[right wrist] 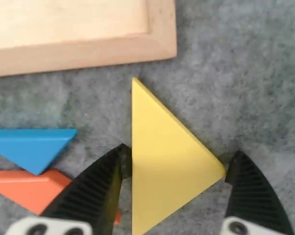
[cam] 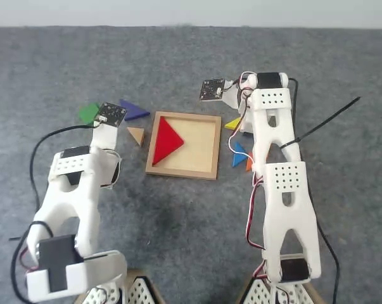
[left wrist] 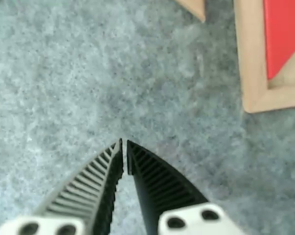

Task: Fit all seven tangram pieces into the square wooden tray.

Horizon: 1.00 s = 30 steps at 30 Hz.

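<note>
Two white arms stand on grey felt matting [cam: 178, 240]. The left gripper [left wrist: 124, 147] is closed, empty, over bare matting beside the square wooden tray [cam: 181, 172], which holds a red triangle [cam: 165, 140]. The right gripper [right wrist: 180, 159] is spread wide astride a yellow triangle [right wrist: 162, 166] lying just outside the tray, near a blue piece [right wrist: 32, 144] and an orange piece [right wrist: 25, 188]. A pale strip [cam: 191, 12] borders the far edge

One square wooden tray [cam: 181, 171]. Seven pieces, one per colour: red [cam: 165, 140], green [cam: 87, 113], purple [cam: 135, 111], tan [cam: 136, 135], yellow [right wrist: 162, 166], blue [right wrist: 32, 147] and, seemingly, orange [right wrist: 25, 188]. Two arms [cam: 73, 190] [cam: 282, 177].
</note>
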{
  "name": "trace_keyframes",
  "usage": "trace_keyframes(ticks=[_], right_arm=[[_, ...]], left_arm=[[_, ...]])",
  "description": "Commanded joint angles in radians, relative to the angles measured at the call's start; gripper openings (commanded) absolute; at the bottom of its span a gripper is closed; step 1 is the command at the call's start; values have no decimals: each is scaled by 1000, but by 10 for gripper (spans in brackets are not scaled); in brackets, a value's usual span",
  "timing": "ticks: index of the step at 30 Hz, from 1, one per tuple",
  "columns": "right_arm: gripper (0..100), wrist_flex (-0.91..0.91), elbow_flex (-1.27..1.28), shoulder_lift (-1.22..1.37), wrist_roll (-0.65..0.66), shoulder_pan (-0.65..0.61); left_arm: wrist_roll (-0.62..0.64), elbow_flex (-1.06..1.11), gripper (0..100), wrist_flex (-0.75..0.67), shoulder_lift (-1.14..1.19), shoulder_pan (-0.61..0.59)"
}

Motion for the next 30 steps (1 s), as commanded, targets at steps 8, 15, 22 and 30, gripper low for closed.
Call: trace_keyframes(ticks=[8, 15, 22, 30], right_arm=[[199, -4, -18, 28, -44, 62], [198, -4, -54, 24, -86, 59], [197, 82, -269, 22, -135, 35], [195, 79, -292, -36, -315, -15]], left_arm=[[-9, -4, 14, -14, -49, -3], [-9, -4, 14, -14, -49, -3], [-9, -4, 14, -14, -49, -3], [-9, -4, 14, -14, -49, -3]])
